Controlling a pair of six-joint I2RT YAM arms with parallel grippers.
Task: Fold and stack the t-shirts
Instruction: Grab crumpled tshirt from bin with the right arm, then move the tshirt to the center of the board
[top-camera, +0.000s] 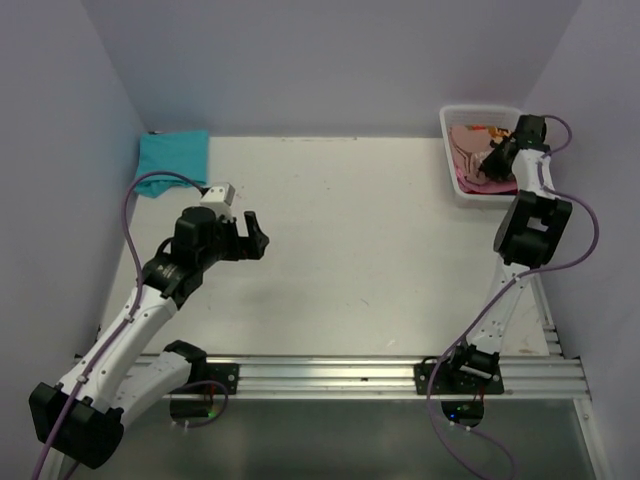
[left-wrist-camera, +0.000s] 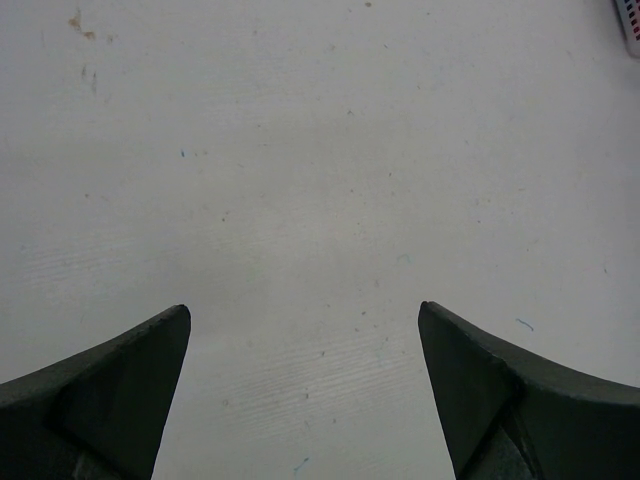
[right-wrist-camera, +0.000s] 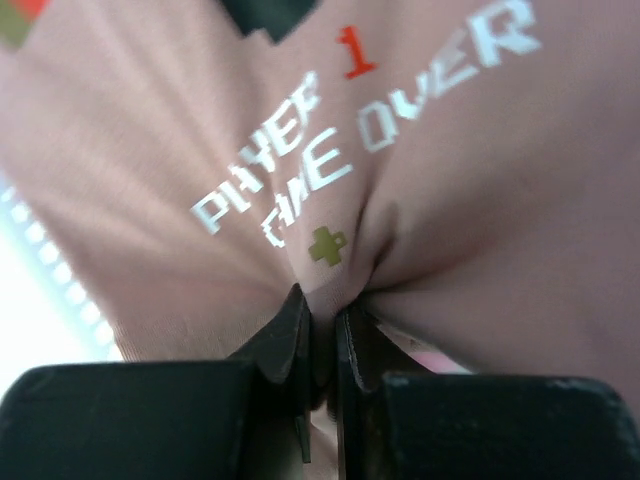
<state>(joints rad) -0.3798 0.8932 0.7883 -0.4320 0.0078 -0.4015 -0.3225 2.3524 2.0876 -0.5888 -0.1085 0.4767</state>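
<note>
1. Right gripper (right-wrist-camera: 322, 305) is closed on a pinch of the salmon-brown t-shirt (right-wrist-camera: 450, 220). Its two dark fingers (right-wrist-camera: 285, 335) are pressed together, with a ridge of cloth squeezed up between them.
2. Left gripper (top-camera: 250, 235) is open, its jaws spread wide over the bare table (top-camera: 380, 250) on the left side, holding nothing. Its wrist view shows only the pale tabletop between the two fingertips (left-wrist-camera: 150, 350).
3. Up close, the salmon-brown t-shirt is soft and matte, creased into folds that run out from the pinch. It bears white blocky letters, partly lost in a crease, that seem to read "PLAYER" and "GAME OVER". A red "1" sits above them and a small olive cross sits just above the grip.
4. In the right wrist view the lines of text slant up from lower left to upper right. The shirt is bunched, so its long axis cannot be told.
5. From above, this shirt lies crumpled in a white bin (top-camera: 480, 112) at the far right corner of the table, with the right gripper reaching down into it.
6. Bright pink cloth (top-camera: 463, 178) shows in the same bin, along its near left side beneath the salmon-brown one.
7. A teal t-shirt (top-camera: 172, 155) lies flat at the far left corner of the table, a squarish folded shape with its edges roughly square to the table's edges, well apart from both grippers.
</note>
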